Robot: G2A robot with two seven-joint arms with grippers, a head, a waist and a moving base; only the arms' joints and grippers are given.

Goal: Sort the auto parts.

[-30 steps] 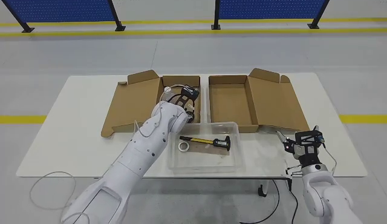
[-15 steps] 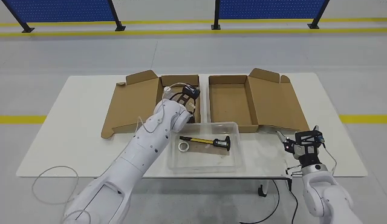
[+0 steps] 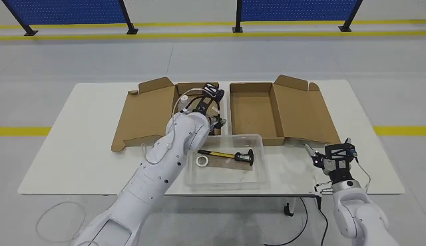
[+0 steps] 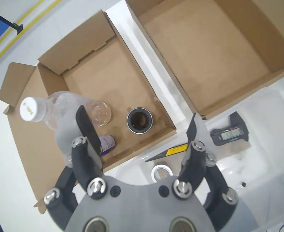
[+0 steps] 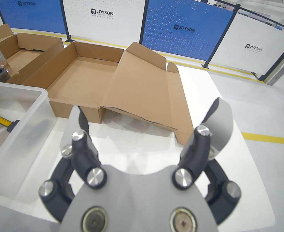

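My left gripper (image 4: 137,113) hangs open and empty above the near end of the left cardboard box (image 4: 93,73), also seen as the left gripper (image 3: 214,113) in the top view. In that box lie a clear bottle (image 4: 59,107) with a white cap, a black ring (image 4: 140,121) and a small purple can (image 4: 107,144). The clear plastic bin (image 3: 226,137) in front holds a caliper (image 3: 233,155) and a white tape roll (image 3: 202,160). My right gripper (image 5: 148,112) stands open and empty over the table's front right, right of the bin.
The right cardboard box (image 3: 253,113) stands open with nothing in it, its lid flap (image 5: 142,90) lying flat toward my right gripper. The left box's flap (image 3: 143,116) spreads to the left. Bare white table (image 3: 80,139) lies on the far left.
My left gripper has turned and shifted slightly toward the right side of the left box. The right arm has kept still.
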